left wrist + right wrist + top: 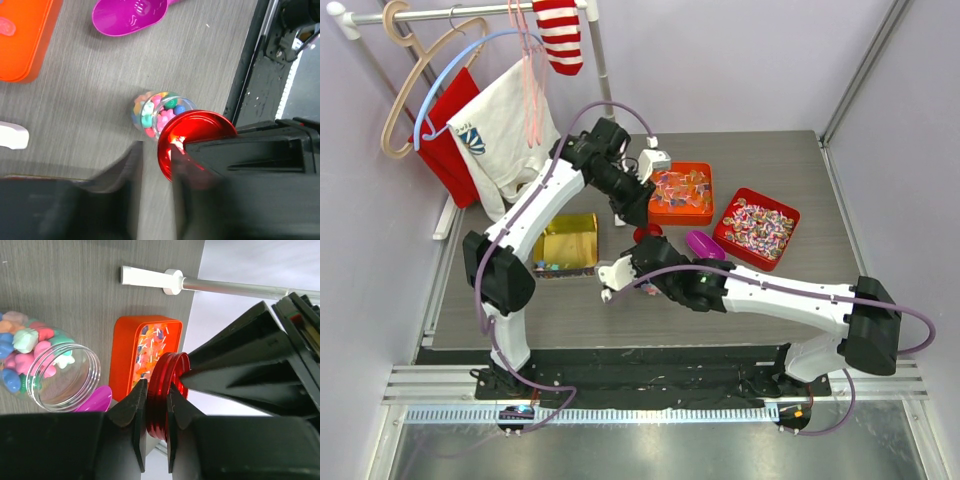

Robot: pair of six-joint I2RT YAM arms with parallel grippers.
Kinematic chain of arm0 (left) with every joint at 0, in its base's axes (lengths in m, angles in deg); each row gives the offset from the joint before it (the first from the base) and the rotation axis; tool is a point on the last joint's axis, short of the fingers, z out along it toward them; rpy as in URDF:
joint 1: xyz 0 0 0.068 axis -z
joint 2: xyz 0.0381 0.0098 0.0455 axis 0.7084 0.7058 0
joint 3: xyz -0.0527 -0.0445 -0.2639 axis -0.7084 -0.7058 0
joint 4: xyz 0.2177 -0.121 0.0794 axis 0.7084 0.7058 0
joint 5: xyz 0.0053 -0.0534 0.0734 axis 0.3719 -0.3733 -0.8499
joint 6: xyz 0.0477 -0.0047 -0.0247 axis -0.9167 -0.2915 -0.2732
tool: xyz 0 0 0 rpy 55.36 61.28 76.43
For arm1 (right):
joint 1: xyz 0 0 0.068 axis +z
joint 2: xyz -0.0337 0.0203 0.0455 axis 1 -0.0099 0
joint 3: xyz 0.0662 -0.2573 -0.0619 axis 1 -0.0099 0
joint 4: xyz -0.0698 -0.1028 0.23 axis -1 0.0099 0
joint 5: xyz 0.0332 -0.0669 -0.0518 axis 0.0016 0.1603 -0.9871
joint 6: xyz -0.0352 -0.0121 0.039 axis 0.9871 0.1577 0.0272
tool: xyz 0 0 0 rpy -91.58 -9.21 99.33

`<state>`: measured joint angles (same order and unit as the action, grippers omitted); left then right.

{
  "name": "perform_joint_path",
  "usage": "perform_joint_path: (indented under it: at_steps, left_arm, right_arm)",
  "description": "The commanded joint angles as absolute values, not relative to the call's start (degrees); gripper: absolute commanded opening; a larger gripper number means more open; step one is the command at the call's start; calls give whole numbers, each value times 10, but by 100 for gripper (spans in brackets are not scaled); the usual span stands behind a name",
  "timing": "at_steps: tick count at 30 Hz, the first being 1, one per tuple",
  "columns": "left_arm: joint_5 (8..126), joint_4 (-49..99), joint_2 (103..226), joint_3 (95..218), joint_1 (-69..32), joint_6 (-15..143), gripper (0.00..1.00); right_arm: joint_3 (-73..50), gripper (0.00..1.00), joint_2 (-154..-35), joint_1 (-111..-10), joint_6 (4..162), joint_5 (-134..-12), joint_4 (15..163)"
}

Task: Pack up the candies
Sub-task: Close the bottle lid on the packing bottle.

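Note:
The candies (25, 347), tiny pastel sweets, fill a clear jar (65, 377) that stands upright with its mouth open. The candies (150, 117) also show in the left wrist view, in the same jar. My right gripper (156, 390) is shut on the rim of the jar's red screw lid (162, 385) and holds it on edge above the table. My left gripper (155, 150) is open, with bare table between its fingers. The lid (195, 137) sits at its right finger. In the top view both grippers meet at the lid (645, 235).
An orange tin (682, 193) and a red tin (757, 227) of wrapped sweets stand at the back right. A purple scoop (705, 245) lies in front of the orange one. A gold box (567, 240) is on the left. A clothes rack (470, 90) stands at the back left.

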<state>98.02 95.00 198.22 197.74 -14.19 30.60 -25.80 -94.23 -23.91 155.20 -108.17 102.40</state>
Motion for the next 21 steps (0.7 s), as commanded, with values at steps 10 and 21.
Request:
perform_joint_path:
  at_steps: [10, 21]
  left_arm:
    - [946, 801, 1848, 1922, -212, 341, 88]
    - [1123, 729, 1732, 1784, -294, 318, 100]
  right_arm:
    - [-110, 1, -929, -263, 1388, -933, 1181]
    - [-26, 1, -897, -403, 1271, -578, 1292]
